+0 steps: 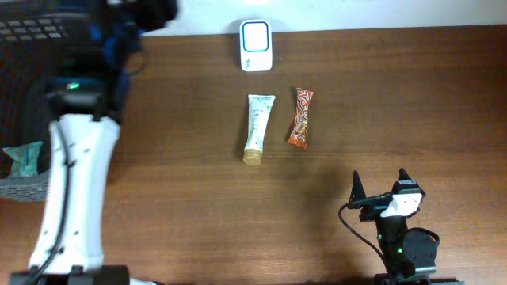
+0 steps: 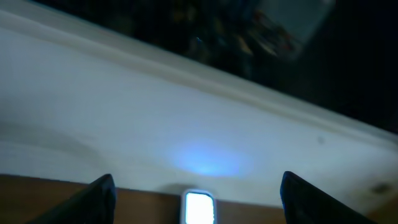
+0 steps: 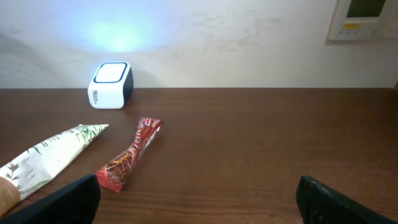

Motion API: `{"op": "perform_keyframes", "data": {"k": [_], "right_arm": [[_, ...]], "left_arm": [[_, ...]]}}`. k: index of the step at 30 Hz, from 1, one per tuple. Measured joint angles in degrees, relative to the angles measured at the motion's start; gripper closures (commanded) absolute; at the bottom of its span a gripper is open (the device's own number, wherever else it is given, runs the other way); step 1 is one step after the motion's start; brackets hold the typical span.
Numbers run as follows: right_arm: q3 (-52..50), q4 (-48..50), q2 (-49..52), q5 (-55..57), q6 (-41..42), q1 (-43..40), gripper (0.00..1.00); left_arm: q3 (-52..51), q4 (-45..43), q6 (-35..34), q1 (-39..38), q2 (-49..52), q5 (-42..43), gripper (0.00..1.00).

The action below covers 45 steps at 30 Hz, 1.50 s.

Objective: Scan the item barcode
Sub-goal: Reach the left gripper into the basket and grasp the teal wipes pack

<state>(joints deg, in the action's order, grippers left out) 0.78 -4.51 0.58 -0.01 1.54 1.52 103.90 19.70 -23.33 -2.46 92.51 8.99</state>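
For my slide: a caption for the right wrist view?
Open right gripper facing tube, snack bar and scanner on table.

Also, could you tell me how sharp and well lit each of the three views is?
Overhead: evenly lit, sharp on the tube and snack bar, though the left arm is blurred at its upper end. Left wrist: soft and dim throughout, a bluish glow on the wall above the scanner. Right wrist: crisp, with the same glow.

In the right wrist view the tube [image 3: 50,152] runs off the edge at 8 o'clock, its cap end cut. The left wrist view is blurred, with the scanner [image 2: 198,208] clipped at 6 o'clock. Overhead, the left arm [image 1: 75,182] smears at 11 o'clock, and a teal packet [image 1: 24,161] is cropped at 9 o'clock.
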Motion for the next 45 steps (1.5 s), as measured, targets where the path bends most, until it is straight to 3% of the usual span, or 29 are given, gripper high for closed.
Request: {"op": "perform_keyframes", "data": {"k": [7,19,27,28,37,45], "right_arm": [[0.0,0.0,0.0,0.0,0.0,0.0,0.01],[0.0,0.0,0.0,0.0,0.0,0.0,0.01],[0.0,0.0,0.0,0.0,0.0,0.0,0.01],[0.0,0.0,0.0,0.0,0.0,0.0,0.01],[0.0,0.0,0.0,0.0,0.0,0.0,0.01],[0.0,0.0,0.0,0.0,0.0,0.0,0.01]], "left_arm": [[0.0,1.3,1.4,16.0,-5.7,0.0,0.12],[0.2,17.0,19.0,32.4,-3.4,-12.8,0.16],[0.1,27.9,20.8,36.1,7.6,-14.2,0.16],[0.1,28.6,20.8,36.1,8.8,-14.2,0.20],[0.0,35.3,26.4,36.1,13.2,-14.9,0.25],[0.0,45.0,27.1,36.1,16.5,-15.0,0.19]]}}
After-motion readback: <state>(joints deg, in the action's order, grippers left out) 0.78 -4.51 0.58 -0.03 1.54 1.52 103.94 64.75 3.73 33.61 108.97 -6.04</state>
